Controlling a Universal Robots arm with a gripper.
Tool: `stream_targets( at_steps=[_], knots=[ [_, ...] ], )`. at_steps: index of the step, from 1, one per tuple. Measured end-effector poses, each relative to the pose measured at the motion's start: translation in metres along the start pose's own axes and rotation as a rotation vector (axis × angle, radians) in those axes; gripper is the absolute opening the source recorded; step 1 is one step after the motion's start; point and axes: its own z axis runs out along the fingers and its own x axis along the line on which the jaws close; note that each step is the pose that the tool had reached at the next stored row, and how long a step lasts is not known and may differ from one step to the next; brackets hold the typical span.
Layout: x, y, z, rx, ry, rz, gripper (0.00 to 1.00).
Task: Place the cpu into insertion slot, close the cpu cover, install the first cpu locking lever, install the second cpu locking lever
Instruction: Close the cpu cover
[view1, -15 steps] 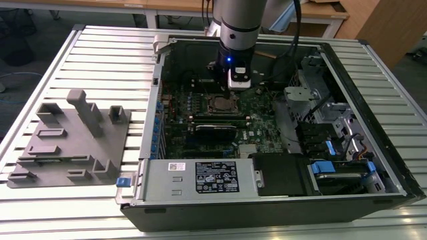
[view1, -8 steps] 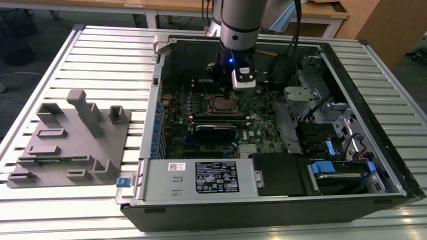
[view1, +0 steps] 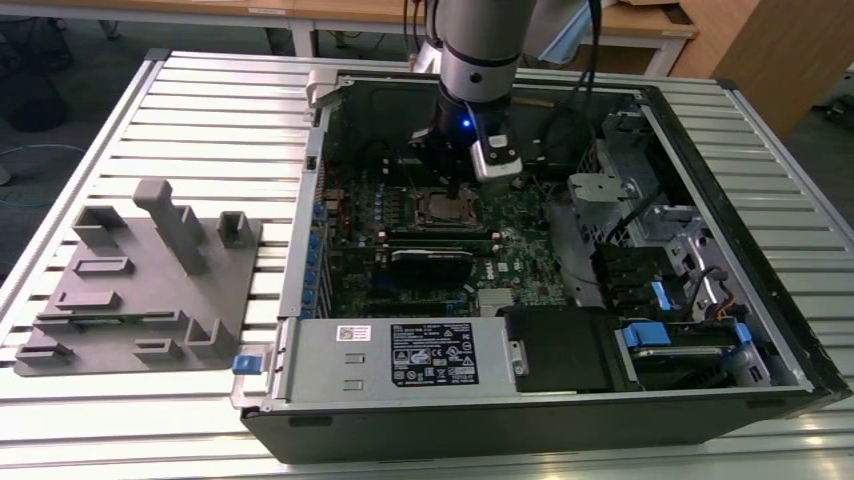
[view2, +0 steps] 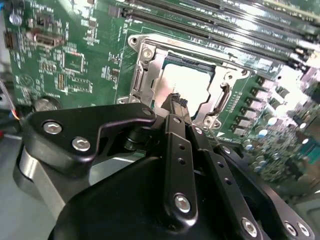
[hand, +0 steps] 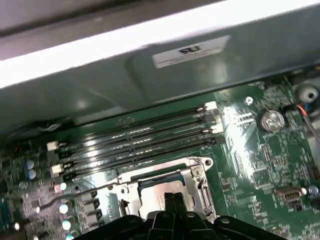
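Grey plastic fixture stands at the left edge of the slatted metal surface. To the exterior view's right of it lies the open case, taking up the surface's middle and right. Inside, on the green board, the slot sits toward the case's far wall, and the hand hangs right over it.

In the second wrist view the cpu is already seated in the slot. Its pale top shows through the cut-out of the cover, which seems to lie flat around it. The hand's fingers are clenched together with nothing between them, tips just over the cpu; whether they touch it I cannot tell. In the first wrist view a thin wire lever juts out sideways from the slot, seemingly unlatched, near the long memory slots.

My reading is that placing and covering are done and the locking levers are the step in hand. That work calls for a fine, exact contact on a thin rod, with small board parts crowded close by.

As for writing, the power supply along the case's near wall carries a black label and a white sticker. A pale sticker sits on the case wall in the first wrist view. I cannot make out the print on any of them.
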Motion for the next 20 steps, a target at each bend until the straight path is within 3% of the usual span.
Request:
stream_targets(
  at_steps=[10, 20],
  knots=[
    [0.0, -0.0002, 0.0017, 0.0012, 0.0124, -0.177, 0.11],
    [0.0046, -0.0016, 0.0057, 0.0017, 0.0157, -0.226, 0.11]
  ],
)
